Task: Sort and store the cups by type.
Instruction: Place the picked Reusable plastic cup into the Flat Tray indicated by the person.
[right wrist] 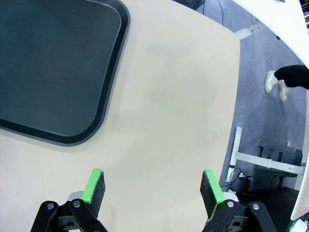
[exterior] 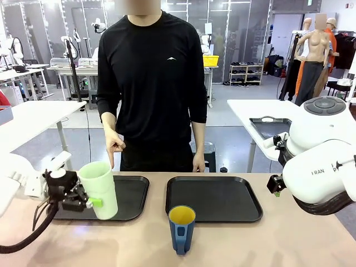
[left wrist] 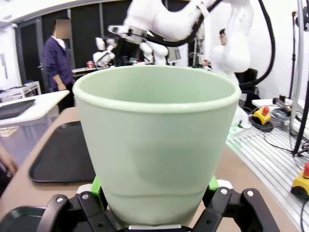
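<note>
Front view shows the left end effector (exterior: pixel 90 200) clamping the tall pale mint-green tapered tumbler (exterior: pixel 100 186) at the near edge of the left black tray (exterior: pixel 133 192); best lowered level, released only once seated.

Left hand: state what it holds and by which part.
The left hand grips the mint-green tumbler by its lower wall, near the base.
</note>
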